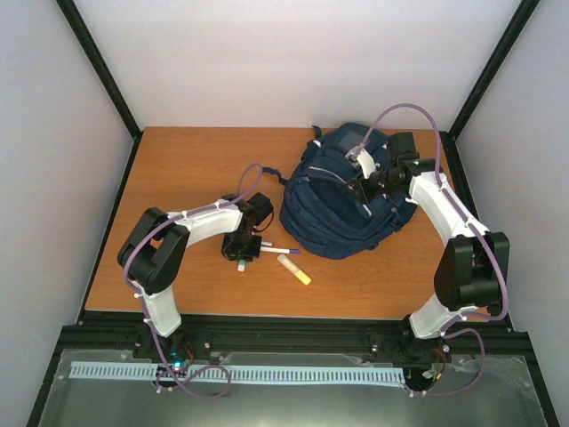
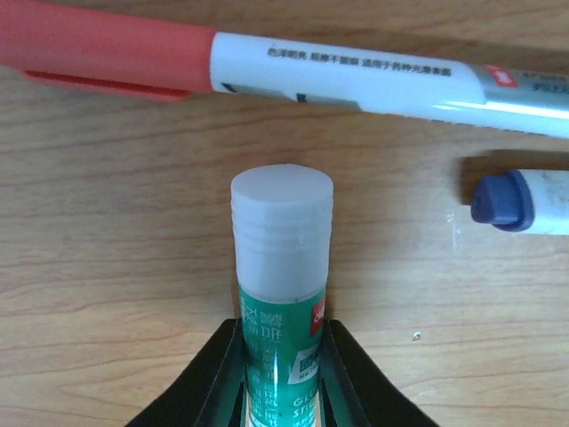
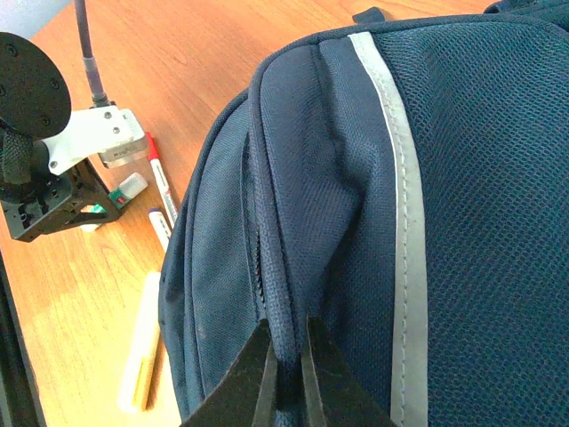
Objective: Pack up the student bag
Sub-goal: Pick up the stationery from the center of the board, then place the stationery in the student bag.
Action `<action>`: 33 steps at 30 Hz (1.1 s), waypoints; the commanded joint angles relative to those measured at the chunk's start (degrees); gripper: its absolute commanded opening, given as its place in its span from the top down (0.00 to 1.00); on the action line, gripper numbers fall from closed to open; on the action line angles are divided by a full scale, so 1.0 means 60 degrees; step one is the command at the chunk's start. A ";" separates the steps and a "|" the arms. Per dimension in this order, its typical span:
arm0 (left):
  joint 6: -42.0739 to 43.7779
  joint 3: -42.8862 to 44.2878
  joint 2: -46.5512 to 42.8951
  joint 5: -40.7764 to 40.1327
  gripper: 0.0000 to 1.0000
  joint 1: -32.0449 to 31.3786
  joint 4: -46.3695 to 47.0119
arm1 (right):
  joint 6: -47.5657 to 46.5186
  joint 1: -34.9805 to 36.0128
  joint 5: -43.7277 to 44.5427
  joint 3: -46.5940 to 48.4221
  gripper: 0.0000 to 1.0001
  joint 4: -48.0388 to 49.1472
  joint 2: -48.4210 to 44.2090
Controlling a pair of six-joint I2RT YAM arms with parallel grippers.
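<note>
Packing has hardly begun, I'd say. Nothing shows inside the large navy-blue fabric student bag (image 1: 342, 209), which lies on the wooden table (image 1: 196, 160) under the right claw (image 3: 284, 378). That claw is pinched together on a ridge of cloth beside the zip seam, seemingly to hold the opening up. I can't tell whether the zip is undone.

The left claw (image 2: 283, 374) looks clamped on the lower body of a green glue stick with a white cap (image 2: 283, 240), lying on the table. Just beyond the cap lies a white pen with a red cap (image 2: 267, 67), and off to that claw's right is a blue-capped marker (image 2: 511, 200). A yellow stick (image 1: 294, 269) lies between the left claw and the bag. All four are outside the bag.
</note>
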 commanded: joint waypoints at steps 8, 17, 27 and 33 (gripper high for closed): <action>0.0013 0.0322 -0.1946 0.0914 0.91 -0.0133 0.0005 | 0.0152 -0.0009 -0.0833 -0.0023 0.97 0.0377 -0.0516; -0.0184 0.0741 -0.3196 0.2299 0.96 -0.0674 0.1563 | 0.0076 -0.0009 -0.0011 0.0303 0.97 0.0100 -0.1052; 0.0257 0.0799 -0.4114 0.1131 0.97 -0.0675 0.0616 | -0.0172 -0.0009 0.0450 0.0766 0.97 -0.0315 -0.1478; 0.0549 0.1328 -0.4479 0.0107 0.99 -0.0660 -0.0239 | -0.0242 -0.0002 0.0416 0.0477 0.97 -0.0449 -0.1811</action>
